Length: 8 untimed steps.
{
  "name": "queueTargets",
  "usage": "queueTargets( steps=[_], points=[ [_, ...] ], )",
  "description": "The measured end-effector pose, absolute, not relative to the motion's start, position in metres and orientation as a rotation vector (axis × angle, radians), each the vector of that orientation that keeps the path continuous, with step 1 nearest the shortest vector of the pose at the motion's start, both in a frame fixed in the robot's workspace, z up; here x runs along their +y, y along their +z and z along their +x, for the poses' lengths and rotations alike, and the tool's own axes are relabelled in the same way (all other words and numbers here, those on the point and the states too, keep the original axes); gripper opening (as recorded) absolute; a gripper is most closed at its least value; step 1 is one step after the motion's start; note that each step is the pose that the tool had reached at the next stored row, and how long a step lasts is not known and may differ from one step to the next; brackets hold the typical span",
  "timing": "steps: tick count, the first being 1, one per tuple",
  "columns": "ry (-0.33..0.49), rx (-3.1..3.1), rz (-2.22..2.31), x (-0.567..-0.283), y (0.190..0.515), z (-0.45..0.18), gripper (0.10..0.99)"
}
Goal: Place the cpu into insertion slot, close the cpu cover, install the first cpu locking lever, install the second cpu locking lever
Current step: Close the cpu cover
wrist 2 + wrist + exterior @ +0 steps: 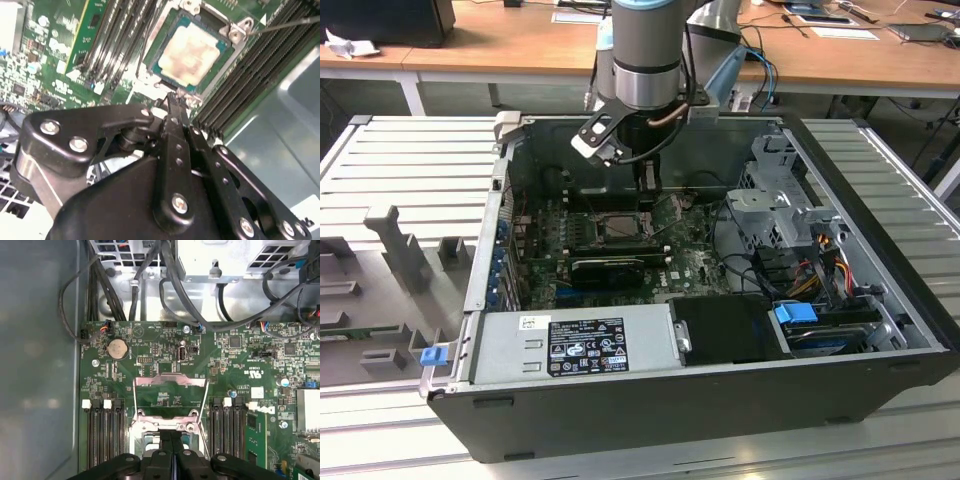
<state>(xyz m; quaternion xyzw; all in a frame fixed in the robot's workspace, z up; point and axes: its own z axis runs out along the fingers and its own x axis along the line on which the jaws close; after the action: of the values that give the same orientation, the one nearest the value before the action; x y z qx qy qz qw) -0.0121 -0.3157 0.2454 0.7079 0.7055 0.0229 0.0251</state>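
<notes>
Pale silvery-beige square cpu (189,49) lies flat in dark-framed square insertion slot (595,230). Thin silvery metal cpu cover (239,29) stands open, swung up off cpu. Black gripper (171,102) pinched closed, holds nothing, tips just beside cover edge. In exterior view, grey power supply box (570,345) at 6 o'clock from slot.

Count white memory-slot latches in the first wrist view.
4. First latch and second latch cap one memory bank; third latch and fourth latch the other memory bank. More may hide behind the fingers.

Wooden desks (470,50) behind (cluttered, seemingly); ribbed grey table (420,150).
</notes>
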Motion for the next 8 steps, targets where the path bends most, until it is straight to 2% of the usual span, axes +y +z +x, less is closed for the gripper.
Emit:
queueTargets(
  steps=[8],
  points=[
    [0.067, 2.180, 2.187, -0.315, 0.263, -0.010, 0.106]
  ],
)
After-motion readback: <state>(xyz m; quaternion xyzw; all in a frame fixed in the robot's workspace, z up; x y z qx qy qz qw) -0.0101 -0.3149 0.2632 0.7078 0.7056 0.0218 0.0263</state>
